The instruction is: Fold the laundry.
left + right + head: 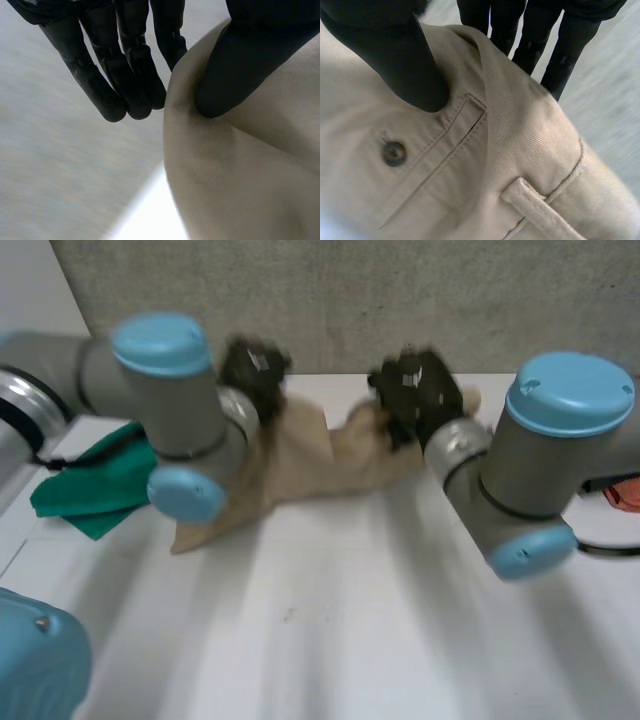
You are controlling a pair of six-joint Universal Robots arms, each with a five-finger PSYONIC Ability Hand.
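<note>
Beige trousers (320, 465) hang bunched between my two hands at the far side of the white table (350, 620), their lower end trailing on the tabletop. My left hand (255, 368) holds one end. In its wrist view the thumb (235, 65) presses the beige cloth (240, 175) from one side, with the fingers (125, 75) just past the cloth's edge. My right hand (415, 390) grips the waistband. There the thumb (395, 55) sits by a buttoned pocket (394, 153) and the fingers (545, 45) reach behind the trousers (520, 135), near a belt loop (540, 207).
A green cloth (90, 485) lies crumpled at the table's left edge, beside the left arm. Something orange-red (625, 495) lies at the right edge behind the right arm. A grey wall (350, 300) stands just beyond the table's far edge.
</note>
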